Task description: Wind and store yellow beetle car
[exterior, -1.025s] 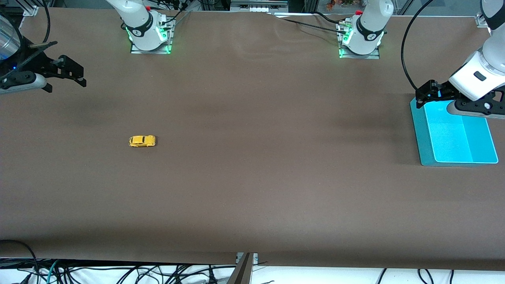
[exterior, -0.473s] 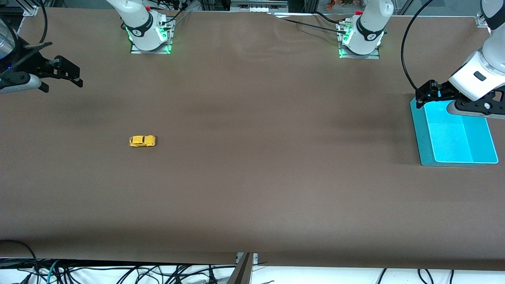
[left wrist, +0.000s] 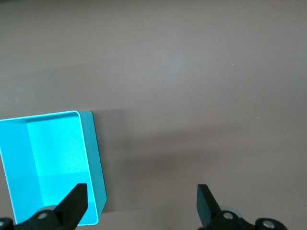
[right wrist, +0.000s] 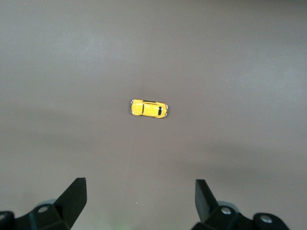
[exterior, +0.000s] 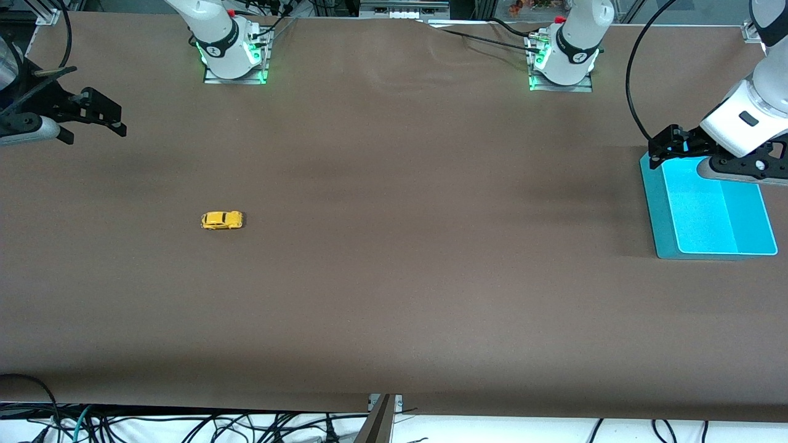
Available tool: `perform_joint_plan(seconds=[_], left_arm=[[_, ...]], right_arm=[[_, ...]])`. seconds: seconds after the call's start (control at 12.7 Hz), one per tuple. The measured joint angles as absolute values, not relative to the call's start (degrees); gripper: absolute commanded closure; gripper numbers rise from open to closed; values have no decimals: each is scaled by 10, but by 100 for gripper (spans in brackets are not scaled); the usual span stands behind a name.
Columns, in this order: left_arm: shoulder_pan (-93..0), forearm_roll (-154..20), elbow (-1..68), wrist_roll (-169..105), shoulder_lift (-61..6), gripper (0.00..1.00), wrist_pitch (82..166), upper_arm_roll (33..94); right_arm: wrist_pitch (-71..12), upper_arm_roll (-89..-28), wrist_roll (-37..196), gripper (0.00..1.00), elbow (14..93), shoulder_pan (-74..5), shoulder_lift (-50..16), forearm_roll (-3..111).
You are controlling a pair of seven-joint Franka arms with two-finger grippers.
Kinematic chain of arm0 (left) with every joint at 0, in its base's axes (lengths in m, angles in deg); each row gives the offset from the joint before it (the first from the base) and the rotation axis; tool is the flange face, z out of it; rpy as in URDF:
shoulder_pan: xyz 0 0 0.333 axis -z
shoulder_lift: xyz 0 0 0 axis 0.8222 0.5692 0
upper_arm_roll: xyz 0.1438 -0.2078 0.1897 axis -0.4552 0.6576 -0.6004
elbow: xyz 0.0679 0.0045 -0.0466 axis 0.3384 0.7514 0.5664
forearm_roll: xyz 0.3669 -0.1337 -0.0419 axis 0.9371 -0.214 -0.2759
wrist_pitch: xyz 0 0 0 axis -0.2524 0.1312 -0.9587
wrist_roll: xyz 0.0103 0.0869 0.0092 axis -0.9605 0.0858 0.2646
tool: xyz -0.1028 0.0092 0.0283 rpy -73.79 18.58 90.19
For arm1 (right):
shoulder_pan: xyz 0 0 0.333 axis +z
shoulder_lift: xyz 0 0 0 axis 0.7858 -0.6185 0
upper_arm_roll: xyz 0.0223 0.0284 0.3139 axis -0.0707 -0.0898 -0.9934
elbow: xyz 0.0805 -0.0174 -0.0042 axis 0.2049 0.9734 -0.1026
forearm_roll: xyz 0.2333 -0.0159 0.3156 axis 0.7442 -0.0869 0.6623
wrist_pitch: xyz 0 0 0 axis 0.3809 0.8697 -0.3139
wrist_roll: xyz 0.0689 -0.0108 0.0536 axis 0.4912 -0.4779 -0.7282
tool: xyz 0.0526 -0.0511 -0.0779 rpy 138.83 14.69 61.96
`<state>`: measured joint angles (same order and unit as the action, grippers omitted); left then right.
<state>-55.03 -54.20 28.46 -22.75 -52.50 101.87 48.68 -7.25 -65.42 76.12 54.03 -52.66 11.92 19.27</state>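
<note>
One yellow beetle car (exterior: 222,219), one cyan tray (exterior: 708,212), two grippers, one brown table (exterior: 394,277). The car sat on its wheels on the bare table toward the right arm's end, nothing touching it, lying lengthwise along the table's long direction. Right gripper (exterior: 98,117) hung in the air over the table's edge at the right arm's end, well apart from the car; fingers spread wide, nothing between them. In the right wrist view the car (right wrist: 149,109) showed from above, yellow roof with dark windows, framed between the two black fingertips (right wrist: 72,199) but well clear of both, with bare table (right wrist: 153,48) all round it; the gripper (right wrist: 139,203) was empty. Left gripper (exterior: 668,147) hovered over the tray's edge that lies farthest from the front camera, at the left arm's end of the table, also spread open and holding nothing. Left wrist view showed the tray (left wrist: 91,158) with nothing in it, one finger (left wrist: 74,203) over the tray's rim and the other over bare table (left wrist: 192,72); gripper (left wrist: 141,208) gap wide. The car and the tray lay well apart, at different ends of the table, the car roughly as near the front camera as the tray.
</note>
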Motion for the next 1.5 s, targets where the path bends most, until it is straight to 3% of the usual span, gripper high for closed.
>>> perform_joint_plan(seconds=[1.5], left_arm=[[-550,-542,284,-227,-525,0,1019,489]], right_arm=[[-73,-652,761,0,540,-525,110,193]])
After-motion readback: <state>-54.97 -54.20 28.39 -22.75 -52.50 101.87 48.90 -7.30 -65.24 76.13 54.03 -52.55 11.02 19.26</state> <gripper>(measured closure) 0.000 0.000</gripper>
